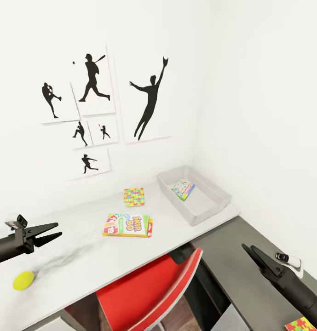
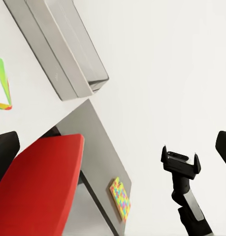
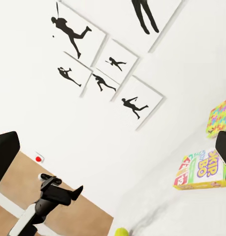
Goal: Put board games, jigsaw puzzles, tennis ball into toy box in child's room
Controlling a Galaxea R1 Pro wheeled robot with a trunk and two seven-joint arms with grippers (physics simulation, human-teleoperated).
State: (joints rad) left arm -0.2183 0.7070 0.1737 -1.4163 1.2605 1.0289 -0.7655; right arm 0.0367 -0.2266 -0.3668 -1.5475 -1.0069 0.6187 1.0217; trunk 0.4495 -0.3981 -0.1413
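The grey toy box (image 1: 209, 208) stands at the table's far right end with a colourful flat box (image 1: 183, 189) lying inside it. A Skip-Bo board game (image 1: 128, 225) lies mid-table, and a jigsaw puzzle (image 1: 134, 196) sits behind it near the wall. The tennis ball (image 1: 23, 280) rests near the table's left front edge. Above the ball hovers my left gripper (image 1: 58, 230), open and holding nothing. Off the table's right end, my right gripper (image 1: 245, 248) hangs over the lower grey surface; its fingers (image 3: 5, 152) stand wide apart, open. A second jigsaw puzzle (image 1: 301, 324) lies on that grey surface.
A red chair (image 1: 149, 289) is tucked under the table's front edge. White walls close in behind and to the right, with baseball silhouette pictures (image 1: 91, 82) on the back wall. The lower grey surface (image 1: 232, 248) adjoins the table's right end.
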